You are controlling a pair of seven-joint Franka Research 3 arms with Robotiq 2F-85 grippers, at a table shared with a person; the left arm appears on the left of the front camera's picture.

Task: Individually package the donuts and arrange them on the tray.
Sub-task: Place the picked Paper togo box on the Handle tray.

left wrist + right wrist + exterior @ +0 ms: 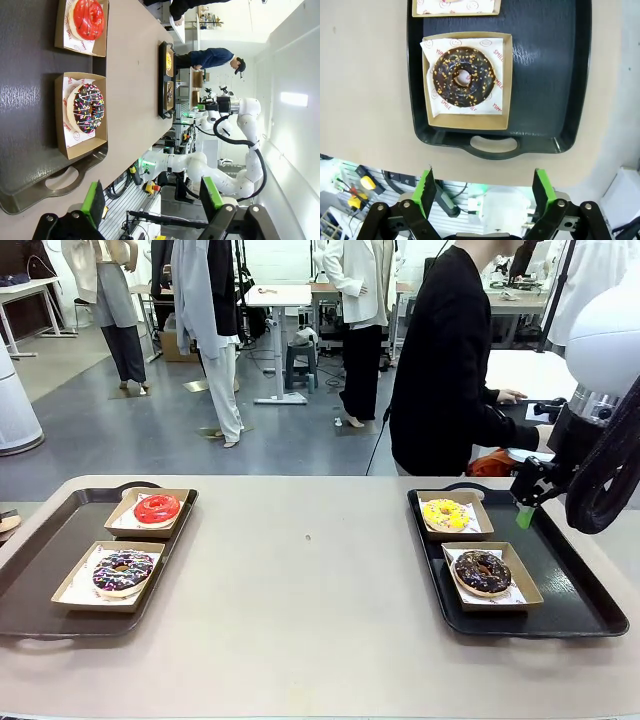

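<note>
Two dark trays (585,610) on beige table (300,590); both tools (482,192) wide open, empty.

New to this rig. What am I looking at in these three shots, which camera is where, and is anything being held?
Two white robot arms share a table with a person standing at the far side. The front view looks across the table from between the arms. The other two come from cameras on each arm's wrist, looking along its green-padded fingers.

Two dark trays each carry two cardboard boxes, one donut per box: the red donut and dark sprinkled donut on the left tray, the yellow donut and chocolate donut on the right tray.

The left tool and right tool are open, holding nothing.
</note>
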